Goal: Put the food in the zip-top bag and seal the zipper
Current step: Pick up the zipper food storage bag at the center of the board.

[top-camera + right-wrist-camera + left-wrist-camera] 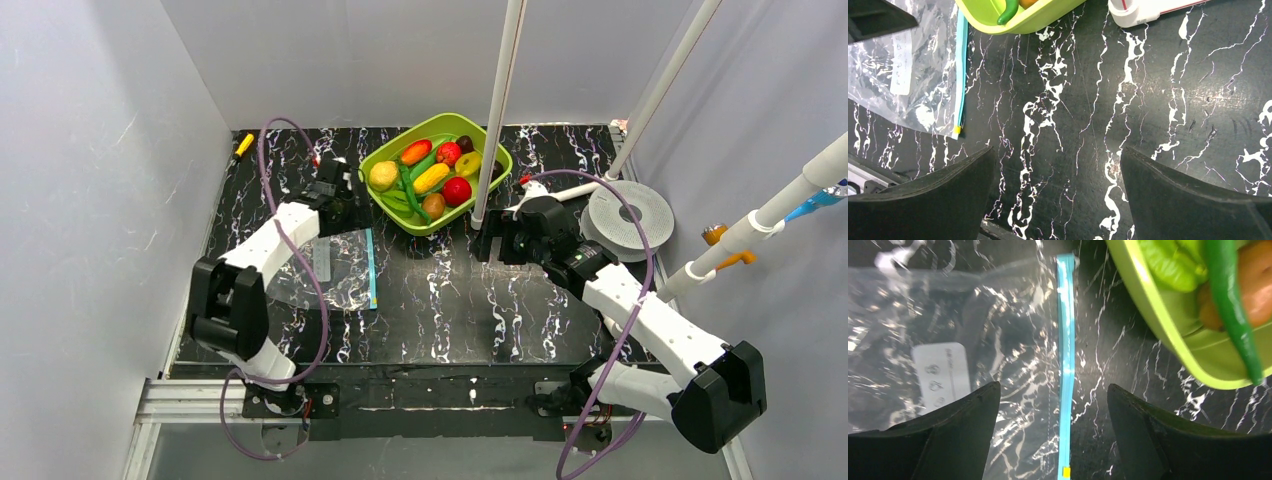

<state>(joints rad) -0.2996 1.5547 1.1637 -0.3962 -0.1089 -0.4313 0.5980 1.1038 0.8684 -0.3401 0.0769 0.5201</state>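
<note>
The food (pixel 432 172), glossy red, yellow, orange, green and brown toy pieces, lies piled in a lime-green tray (pixel 400 220) at the back middle. The clear zip-top bag (pixel 335 278) lies flat on the black marbled table, left of centre, white label (pixel 941 372) up. Its blue zipper (pixel 371 268) runs along the right edge. My left gripper (pixel 1053 395) hangs open over the bag's far end, one finger on each side of the zipper (pixel 1065 365), nothing between them. My right gripper (pixel 1058 160) is open over bare table right of the tray, empty.
The tray's rim (pixel 1168 335) sits close to the right of the zipper, a long green bean (pixel 1233 300) drooping over it. A white pole (pixel 497 110) stands beside the tray. A round white disc (pixel 628 212) lies at the right edge. White walls enclose the table.
</note>
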